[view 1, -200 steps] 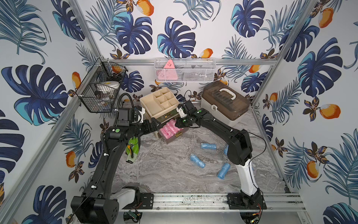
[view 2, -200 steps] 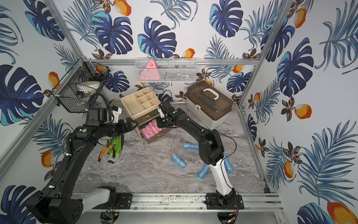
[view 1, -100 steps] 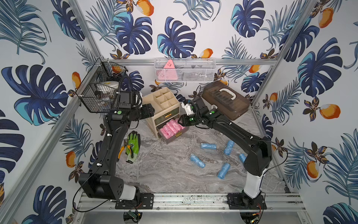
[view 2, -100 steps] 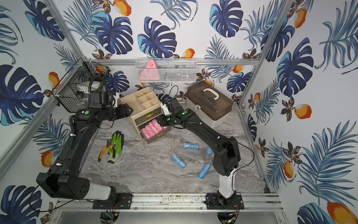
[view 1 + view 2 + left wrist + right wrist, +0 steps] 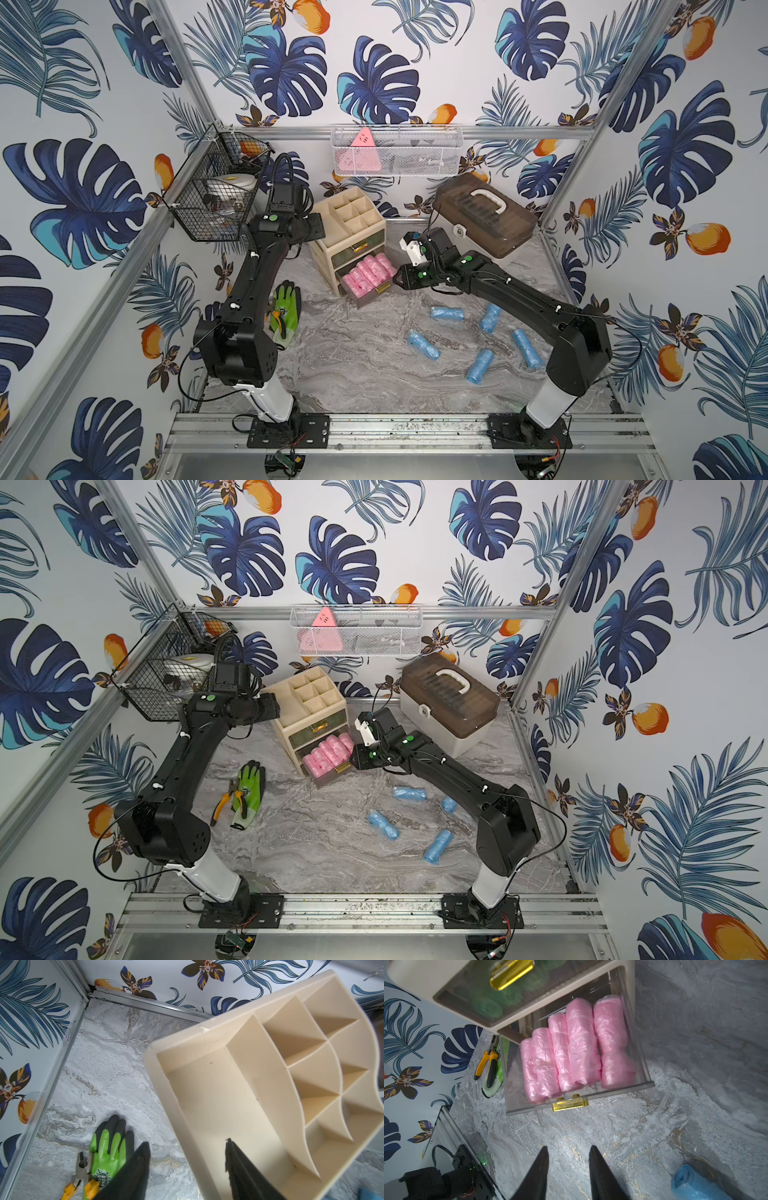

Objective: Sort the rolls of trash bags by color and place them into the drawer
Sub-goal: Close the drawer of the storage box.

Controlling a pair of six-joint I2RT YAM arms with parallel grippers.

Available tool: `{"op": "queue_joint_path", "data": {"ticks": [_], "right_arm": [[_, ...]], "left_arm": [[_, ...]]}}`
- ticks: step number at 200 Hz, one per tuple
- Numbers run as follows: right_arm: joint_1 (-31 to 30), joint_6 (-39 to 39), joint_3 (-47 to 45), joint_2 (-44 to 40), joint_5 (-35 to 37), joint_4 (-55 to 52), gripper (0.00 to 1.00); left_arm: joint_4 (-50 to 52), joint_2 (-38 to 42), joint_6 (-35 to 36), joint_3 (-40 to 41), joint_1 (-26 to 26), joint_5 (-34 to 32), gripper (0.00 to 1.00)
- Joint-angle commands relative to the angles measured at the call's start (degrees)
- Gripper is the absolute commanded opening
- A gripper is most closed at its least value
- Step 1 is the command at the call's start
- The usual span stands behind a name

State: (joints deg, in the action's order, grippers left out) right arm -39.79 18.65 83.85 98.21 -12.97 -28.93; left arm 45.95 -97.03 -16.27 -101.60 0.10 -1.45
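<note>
The pink rolls (image 5: 571,1049) lie side by side in the pulled-out lower drawer (image 5: 623,1091), filling it. Green rolls (image 5: 485,1006) show dimly behind the shut upper drawer (image 5: 529,987). Two colours look sorted. The blue rolls (image 5: 446,313) lie scattered on the table (image 5: 353,365), apart from the organizer (image 5: 353,216). The right gripper (image 5: 568,1150) hovers just before the drawer, narrowly parted and empty, likely lined up to push it in. The left gripper (image 5: 188,1140) straddles the organizer's side wall, half spread and not visibly pinching, probably to brace it.
</note>
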Motion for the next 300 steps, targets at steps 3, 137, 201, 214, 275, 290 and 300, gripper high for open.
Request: {"op": "queue_joint_path", "data": {"ticks": [3, 137, 201, 214, 275, 290, 300], "right_arm": [[-0.1, 1.1, -4.0, -1.3, -1.7, 5.1, 0.33], [-0.2, 4.6, -4.7, 8.8, -6.2, 15.7, 0.28], [0.4, 6.9, 0.3, 12.6, -6.0, 16.7, 0.28], [0.5, 7.5, 1.4, 13.4, -6.3, 17.0, 0.28], [2.6, 9.8, 5.6, 16.5, -6.2, 16.7, 0.28], [2.7, 10.1, 7.5, 17.6, -6.6, 16.4, 0.28], [2.8, 10.7, 8.6, 19.5, -7.2, 16.6, 0.28]], "left_arm": [[-1.1, -1.7, 1.2, -1.4, 0.2, -1.9, 0.57], [3.1, -6.7, 2.9, -5.2, 0.0, 0.6, 0.46], [4.9, -8.1, 3.7, -6.4, 0.1, 2.1, 0.42], [4.9, -8.2, 3.9, -6.5, 0.0, 2.3, 0.41], [6.7, -9.3, 4.6, -8.7, 0.1, 3.5, 0.36], [7.2, -9.7, 4.6, -9.2, 0.1, 3.9, 0.36], [7.5, -9.9, 4.6, -9.3, 0.0, 4.1, 0.36]]}}
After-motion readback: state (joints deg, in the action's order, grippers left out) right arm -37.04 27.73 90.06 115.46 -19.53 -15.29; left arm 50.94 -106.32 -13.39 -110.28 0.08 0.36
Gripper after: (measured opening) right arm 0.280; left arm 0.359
